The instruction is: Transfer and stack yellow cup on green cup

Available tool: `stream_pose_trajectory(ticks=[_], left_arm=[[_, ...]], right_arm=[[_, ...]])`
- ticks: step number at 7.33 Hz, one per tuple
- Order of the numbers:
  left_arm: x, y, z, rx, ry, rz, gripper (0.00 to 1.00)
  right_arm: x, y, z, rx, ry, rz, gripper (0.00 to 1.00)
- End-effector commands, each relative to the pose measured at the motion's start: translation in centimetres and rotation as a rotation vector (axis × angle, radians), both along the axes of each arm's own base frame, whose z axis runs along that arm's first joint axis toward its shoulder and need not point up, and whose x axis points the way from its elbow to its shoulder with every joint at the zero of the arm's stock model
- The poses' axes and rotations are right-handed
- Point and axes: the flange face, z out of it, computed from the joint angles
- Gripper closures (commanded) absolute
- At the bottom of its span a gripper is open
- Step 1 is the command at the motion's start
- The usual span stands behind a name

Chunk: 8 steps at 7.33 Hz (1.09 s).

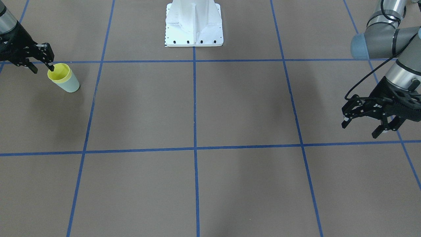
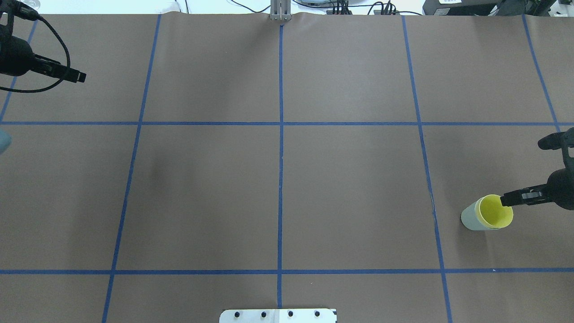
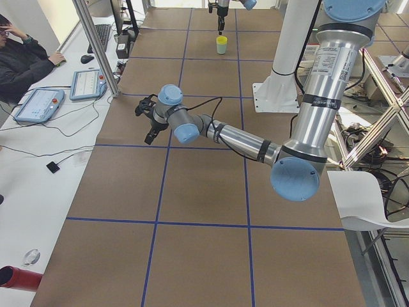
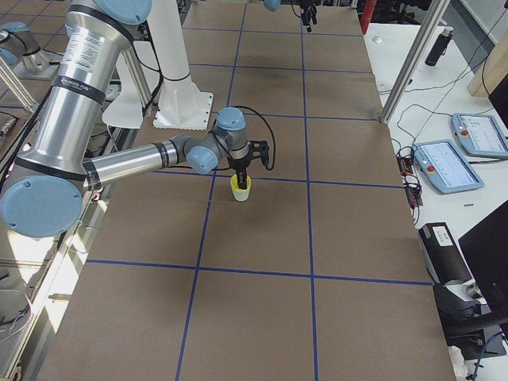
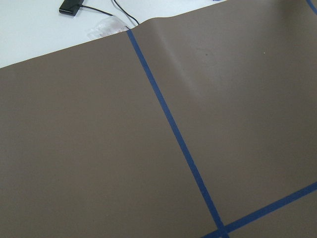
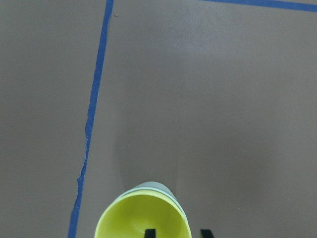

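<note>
The yellow cup (image 1: 59, 73) sits nested inside the green cup (image 1: 70, 86), upright on the table at the robot's right side; only its rim and inside show above the green wall. The stack also shows in the overhead view (image 2: 495, 213) and the right wrist view (image 6: 143, 213). My right gripper (image 1: 42, 69) is open, with one fingertip inside the yellow cup's rim and the other outside it, neither pressing the rim. My left gripper (image 1: 360, 130) is open and empty above the table far on the other side.
The robot's white base plate (image 1: 194, 36) stands at the table's middle near edge. Blue tape lines (image 2: 280, 157) divide the brown table cover into squares. An operator and tablets (image 3: 38, 102) are beyond the far edge.
</note>
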Motion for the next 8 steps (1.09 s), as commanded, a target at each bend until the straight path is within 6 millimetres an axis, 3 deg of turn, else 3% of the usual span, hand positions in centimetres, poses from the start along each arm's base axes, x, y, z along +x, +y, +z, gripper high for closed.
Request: stream_pose_trajectory(ticks=[1,2,3,4,5,6,7,8], left_arm=[[-4.4,-1.5,2.0,-0.081,0.023,-0.012,0.01],[-7.9,-2.5,4.1,-0.090,0.012,0.014,0.00],[-11.3,-3.5,7.1,-0.074,-0.072,0.052,0.00],[-15.0,-4.1,9.3,-0.098,-0.151,0.083,0.00],[-18.8,-4.3,10.2,-0.094,-0.208,0.082,0.00],[-20.5,-3.2,11.8,-0.125,-0.210,0.059,0.00],[-20.8,0.1,17.0,-0.272,-0.182,-0.002,0.00],[-21.1,0.5,18.1,-0.337,-0.177,-0.087,0.00]], right_arm=[[1.0,-1.1,0.9,0.005,0.021,0.045,0.00],[2.8,-2.1,1.7,0.011,0.044,0.099,0.00],[5.0,-3.4,4.0,0.073,0.089,0.053,0.00],[8.6,-5.3,7.5,0.136,0.141,0.001,0.00],[11.8,-7.0,10.4,0.145,0.119,-0.044,0.00],[13.6,-8.0,12.8,0.104,0.053,-0.046,0.00],[14.8,-7.7,13.3,0.085,0.039,-0.021,0.00],[15.5,-8.1,13.8,0.082,0.049,-0.006,0.00]])
